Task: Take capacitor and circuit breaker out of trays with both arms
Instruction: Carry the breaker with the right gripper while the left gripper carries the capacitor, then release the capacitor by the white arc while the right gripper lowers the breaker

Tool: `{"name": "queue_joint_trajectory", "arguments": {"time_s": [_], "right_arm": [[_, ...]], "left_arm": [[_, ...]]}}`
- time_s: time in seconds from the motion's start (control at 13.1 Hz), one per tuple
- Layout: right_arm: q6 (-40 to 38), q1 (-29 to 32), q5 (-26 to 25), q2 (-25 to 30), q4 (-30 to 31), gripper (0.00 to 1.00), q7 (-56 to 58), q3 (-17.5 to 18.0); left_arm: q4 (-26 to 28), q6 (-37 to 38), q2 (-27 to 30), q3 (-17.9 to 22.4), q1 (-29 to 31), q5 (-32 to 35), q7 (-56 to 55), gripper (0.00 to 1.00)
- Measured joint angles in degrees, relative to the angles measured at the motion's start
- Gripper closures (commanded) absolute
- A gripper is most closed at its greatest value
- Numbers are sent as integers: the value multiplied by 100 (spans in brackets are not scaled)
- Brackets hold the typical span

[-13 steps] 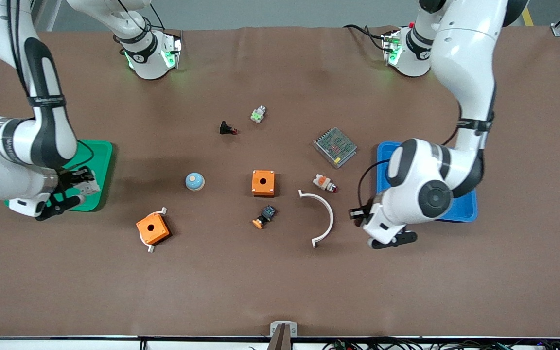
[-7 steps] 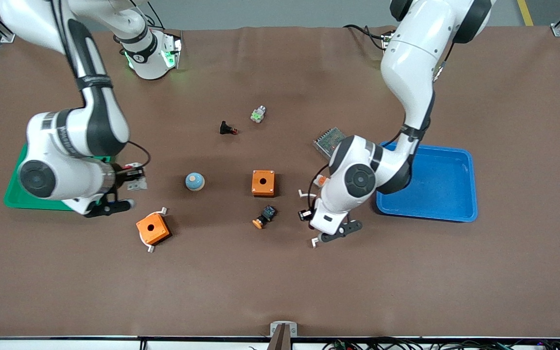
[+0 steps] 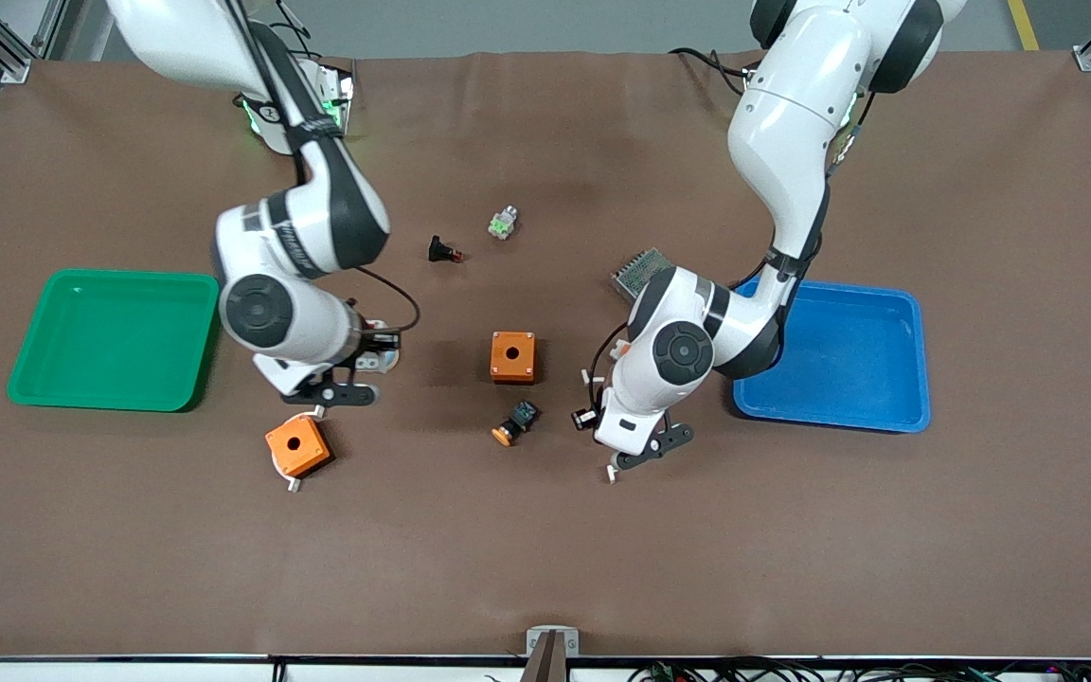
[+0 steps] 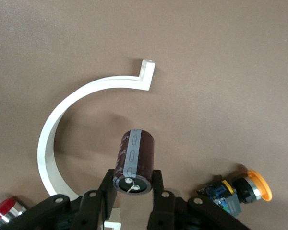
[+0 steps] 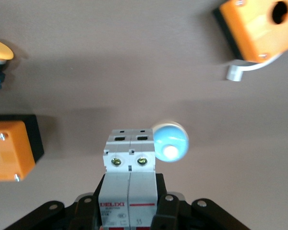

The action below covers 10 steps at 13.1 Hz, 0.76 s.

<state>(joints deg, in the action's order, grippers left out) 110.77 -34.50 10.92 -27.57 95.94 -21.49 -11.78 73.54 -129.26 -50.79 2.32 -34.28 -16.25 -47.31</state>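
Both task parts are out of the trays and carried above the counter (image 3: pixel 792 549); all positions below are given relative to the centre orange box (image 3: pixel 513 356).

**Left pincer** (image 4: pixel 133 191): clamped on the capacitor (image 4: pixel 133 161), one finger on each side of the cylinder, silvery end facing the wrist camera. It hangs over the white curved bracket (image 4: pixel 62 124), toward the left arm's end of the counter from the centre orange box. The blue tray (image 3: pixel 886 417) lies further toward that end and looks empty.

**Right pincer** (image 5: pixel 128 203): clamped on the circuit breaker (image 5: pixel 129 167), gripped across its flat light-grey sides at the red-marked end, screw terminals pointing away. It hangs over the pale blue dome (image 5: pixel 170 142), toward the right arm's end from the centre orange box. The green tray (image 3: pixel 44 379) also looks empty.

**Handling, judged:**
- Capacitor: light, rigid, smooth round sleeve. It is likely to roll or pivot between flat fingers; hold at mid-length across the diameter and set it down on its flat end.
- Circuit breaker: rigid plastic, somewhat heavier, with flat parallel faces that give a stable grip. Keep clear of the switch lever.

Release points need bare counter, away from the bracket and the dome.
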Motion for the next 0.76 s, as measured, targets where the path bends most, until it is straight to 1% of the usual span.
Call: {"name": "queue_joint_trajectory", "arguments": {"time_s": [0.08, 0.31, 0.46, 0.53, 0.69, 0.76], "right_arm": [[220, -90, 1, -166, 1, 97, -95, 0], [823, -258, 148, -633, -4, 97, -265, -3], [1126, -412, 191, -838, -10, 97, -366, -3], [1232, -466, 193, -909, -12, 97, -400, -3], [1362, -513, 197, -1020, -14, 97, -417, -4], [1409, -514, 199, -1065, -14, 96, -417, -5]], "left_arm": [[0, 0, -36, 1, 1, -1, 0, 74], [0, -2, -86, 2, 1, -4, 0, 54], [-29, -16, -86, 7, 17, -4, 0, 26], [-61, -20, -84, 9, 31, -4, 0, 19], [-136, -34, -66, 28, 56, -4, 0, 0], [-169, -48, -36, 41, 71, -4, 0, 0]]}}
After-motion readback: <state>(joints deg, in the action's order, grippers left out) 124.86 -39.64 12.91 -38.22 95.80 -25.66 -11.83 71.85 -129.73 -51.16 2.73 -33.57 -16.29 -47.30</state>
